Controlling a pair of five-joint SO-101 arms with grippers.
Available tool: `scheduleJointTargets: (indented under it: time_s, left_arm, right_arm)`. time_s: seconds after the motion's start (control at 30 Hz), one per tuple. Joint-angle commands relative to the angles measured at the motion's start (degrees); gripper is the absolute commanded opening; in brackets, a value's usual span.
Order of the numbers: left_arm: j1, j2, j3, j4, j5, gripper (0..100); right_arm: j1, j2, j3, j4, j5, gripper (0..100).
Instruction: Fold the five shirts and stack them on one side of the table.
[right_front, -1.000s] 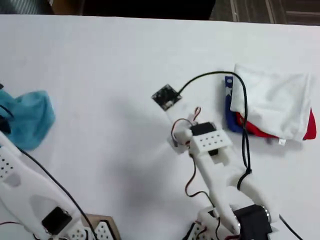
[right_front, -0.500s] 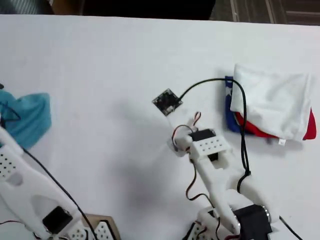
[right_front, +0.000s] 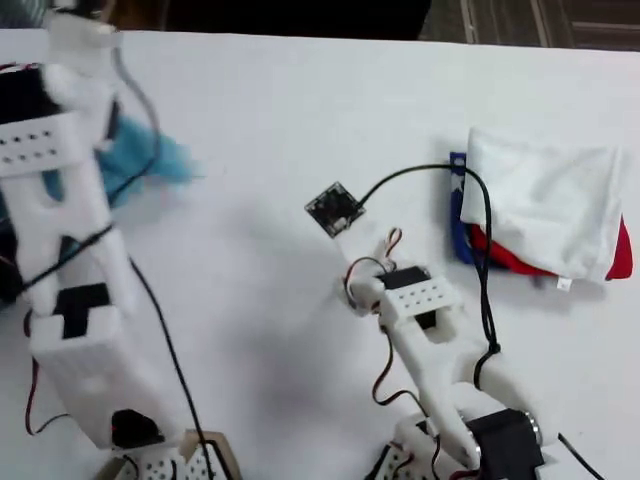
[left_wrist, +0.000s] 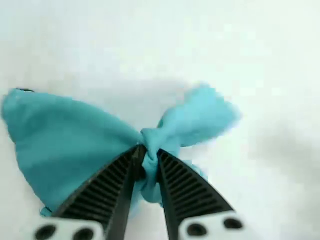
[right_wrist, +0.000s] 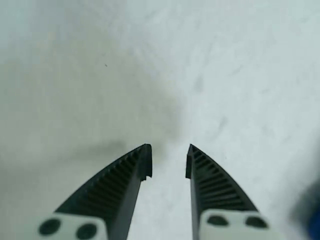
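Where left arm (right_front: 70, 230) overlaps, teal shirt (right_front: 160, 160) partly hidden.

Bright, even light is shining down on the flat white table (right_front: 250, 120), making it glow. Soft grey shadows are lying left of the white plastic right arm (right_front: 430, 350) and under the crumpled teal cloth shirt (left_wrist: 60, 135). The room past the table's far edge is looking dark.

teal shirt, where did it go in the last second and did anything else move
The left arm swung toward the far side of the table, and the teal shirt went with it, pinched in the fingers of the left gripper. The right arm drew back slightly toward the near edge, right gripper open. The stack of folded shirts stayed put.
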Motion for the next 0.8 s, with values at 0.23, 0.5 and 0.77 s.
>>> scheduleJointTargets:
  time_s: [0.23, 0.5, 0.77]
  left_arm:
    - [4.48, -5.45, -0.31, 0.88, 2.90, 3]
    - [7.38, -5.80, -0.40, 0.88, 2.90, 3]
    - [17.67, -8.62, -6.81, 0.62, 2.99, 3]
  right_arm:
    - [0.13, -2.42, -0.26, -1.01, -0.53, 12.0]
    - [0.13, -2.42, -0.26, -1.01, -0.53, 12.0]
    - [0.13, -2.42, -0.26, -1.01, -0.53, 12.0]
